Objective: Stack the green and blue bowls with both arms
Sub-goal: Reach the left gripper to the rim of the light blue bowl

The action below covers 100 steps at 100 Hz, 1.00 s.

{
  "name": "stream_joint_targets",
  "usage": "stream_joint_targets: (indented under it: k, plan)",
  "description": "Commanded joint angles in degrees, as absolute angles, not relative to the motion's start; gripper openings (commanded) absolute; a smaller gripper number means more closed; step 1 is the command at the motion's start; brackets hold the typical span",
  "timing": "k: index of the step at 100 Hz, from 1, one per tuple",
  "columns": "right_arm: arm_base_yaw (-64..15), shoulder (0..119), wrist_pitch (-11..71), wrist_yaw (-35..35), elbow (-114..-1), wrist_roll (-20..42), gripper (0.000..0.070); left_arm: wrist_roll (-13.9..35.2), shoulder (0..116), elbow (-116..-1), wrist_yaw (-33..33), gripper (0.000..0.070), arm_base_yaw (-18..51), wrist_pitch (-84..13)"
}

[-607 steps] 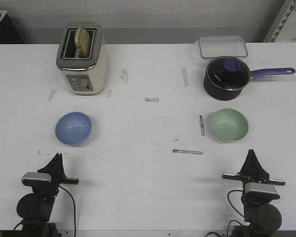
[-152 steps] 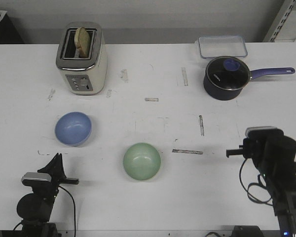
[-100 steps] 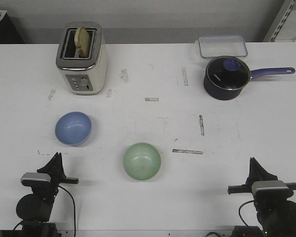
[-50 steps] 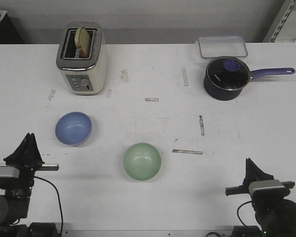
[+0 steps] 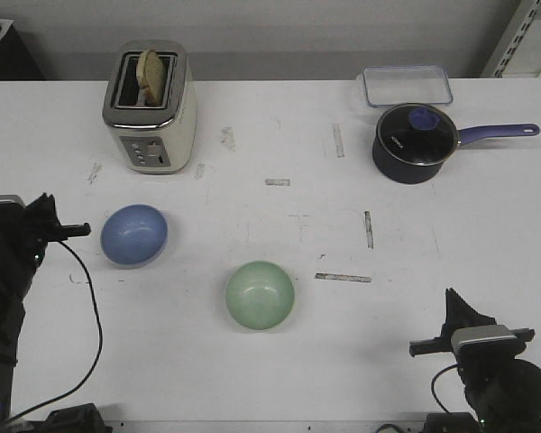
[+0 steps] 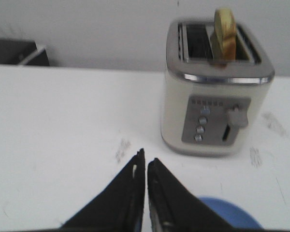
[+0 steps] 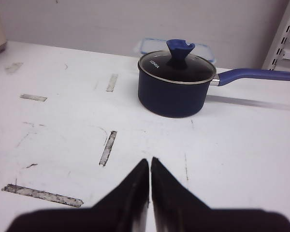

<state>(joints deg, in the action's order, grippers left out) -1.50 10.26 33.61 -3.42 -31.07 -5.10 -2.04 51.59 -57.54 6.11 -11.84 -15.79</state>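
Both pincers are pressed together with nothing between them: the left gripper (image 6: pixel 145 162) shows only a thin slit between its black fingers, and the right gripper (image 7: pixel 150 166) looks the same. From the front, the left arm (image 5: pixel 13 248) is cut off by the picture's edge beside the blue bowl (image 5: pixel 133 234), and the right arm (image 5: pixel 482 347) is partly cropped at the near edge, so their fingertips are hard to make out there. In the left wrist view only a sliver of the blue bowl appears, hidden mostly behind the fingers, and the picture is blurred. That bowl is a pale periwinkle, smooth and matte, sitting left of centre on the white table (image 5: pixel 279 126). The green bowl (image 5: pixel 260 294), pale mint and the same size, sits nearer the front, well apart from it. Small white lettering on the saucepan (image 7: pixel 176 84) lid seems to read "KONKA". The toaster (image 6: pixel 217 89) has buttons and a lever, their markings illegible.
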Motion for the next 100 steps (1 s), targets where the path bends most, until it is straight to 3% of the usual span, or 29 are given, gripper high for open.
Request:
stream_joint_targets:
  k: [1,36,83,90,100]
  plan:
    - [-1.56,10.55,32.80,-3.40,-31.18,-5.43,0.0000,-2.24,53.52,-58.17,8.58,0.0136,-11.94,-17.72]
    - [-1.56,10.55,32.77,-3.40,-31.18,-5.43,0.0000,-1.72,67.81,-58.17,11.18,0.0540,-11.99,-25.71]
    - [-1.56,10.55,32.77,-3.40,-31.18,-5.45,0.0000,2.90,86.65,-58.17,11.20,0.0517,-11.99,-25.69]
    - [-1.56,10.55,32.77,-3.40,-31.18,-5.45,0.0000,4.56,87.22,-58.17,11.20,0.0426,-11.99,-25.67]
    - [-1.56,10.55,32.77,-3.42,-31.18,-5.45,0.0000,5.67,87.24,-58.22,11.20,0.0203,-11.99,-25.47]
